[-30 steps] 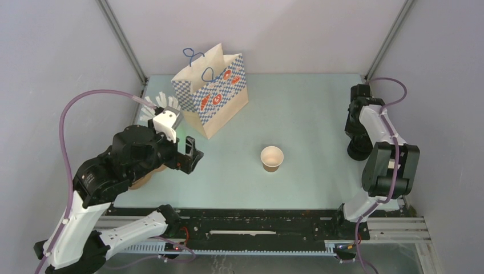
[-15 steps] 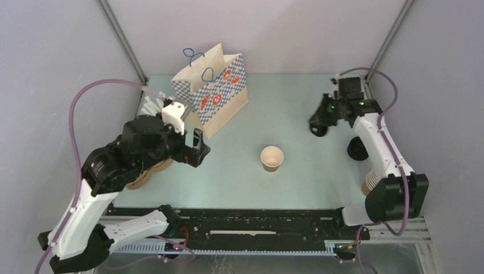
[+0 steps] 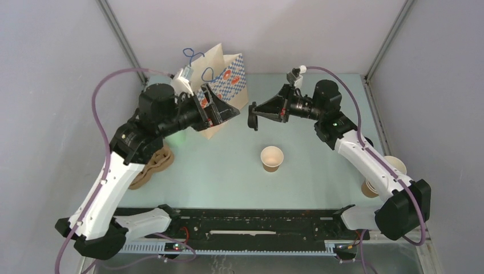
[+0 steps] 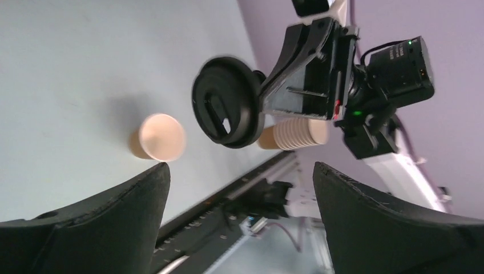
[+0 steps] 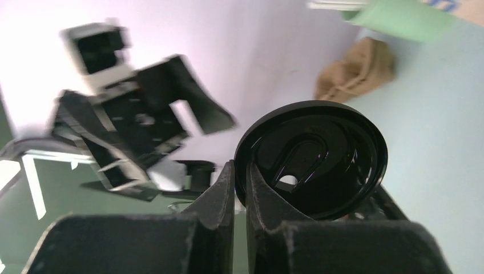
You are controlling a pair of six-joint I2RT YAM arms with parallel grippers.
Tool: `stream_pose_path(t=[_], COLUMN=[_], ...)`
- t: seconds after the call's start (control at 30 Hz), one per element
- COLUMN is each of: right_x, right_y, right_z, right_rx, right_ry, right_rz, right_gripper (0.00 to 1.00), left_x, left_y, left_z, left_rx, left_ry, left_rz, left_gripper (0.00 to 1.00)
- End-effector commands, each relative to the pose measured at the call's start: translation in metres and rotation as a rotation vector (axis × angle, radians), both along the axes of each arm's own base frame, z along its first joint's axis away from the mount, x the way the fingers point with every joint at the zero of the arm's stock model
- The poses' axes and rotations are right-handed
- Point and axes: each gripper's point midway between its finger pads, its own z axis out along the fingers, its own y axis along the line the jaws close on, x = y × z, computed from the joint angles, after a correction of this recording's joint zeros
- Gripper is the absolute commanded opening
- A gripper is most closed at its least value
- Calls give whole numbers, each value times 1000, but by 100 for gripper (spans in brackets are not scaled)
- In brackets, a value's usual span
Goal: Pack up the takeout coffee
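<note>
From above, the right arm is no longer folded at the right edge of the worktop (image 3: 319, 137) as it was a second ago. It is now reaching toward the middle, and the right gripper (image 3: 257, 112) is carrying a black lid (image 3: 251, 119), pinched by its rim and standing on edge in the air. The left arm is also rising from the near left side. The left gripper (image 3: 220, 110) is gaping wide and holding nothing, in front of the checkered bag (image 3: 228, 77) and facing the lid across a gap. The paper cup (image 3: 272, 158) is standing upright and uncovered on the worktop, nearer than both grippers and below them, touched by neither. So the coffee is not yet lidded, and packing is likely waiting on that.

In the left wrist view, the black lid (image 4: 227, 103) is showing its top face, sip hole included, between the spread black fingers (image 4: 91, 225). The right gripper (image 4: 259, 100) is clamping its rim from the right. The paper cup (image 4: 158, 137) is sitting beyond the lid on the worktop, well apart from it, and a stack of cups (image 4: 295, 132) is lying behind.

In the right wrist view, the two fingers (image 5: 225, 191) are closing almost together on the lid's edge (image 5: 311, 160). The left gripper is appearing blurred opposite. The cup itself is not showing here.
</note>
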Motion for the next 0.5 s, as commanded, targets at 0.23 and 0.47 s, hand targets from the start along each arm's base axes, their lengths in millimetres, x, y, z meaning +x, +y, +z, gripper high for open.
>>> stream_pose_path(t=[0.23, 0.47], right_x=[-43, -58], right_y=[3, 4], right_z=[94, 101], right_rx=[286, 297], right_ry=[-101, -103], right_rz=[131, 171], right_gripper=[13, 13], left_x=[-18, -19], left_y=[-27, -42], left_z=[31, 30], left_rx=[-486, -527], left_ry=[91, 113], left_rz=[-32, -45], left_gripper=[100, 100])
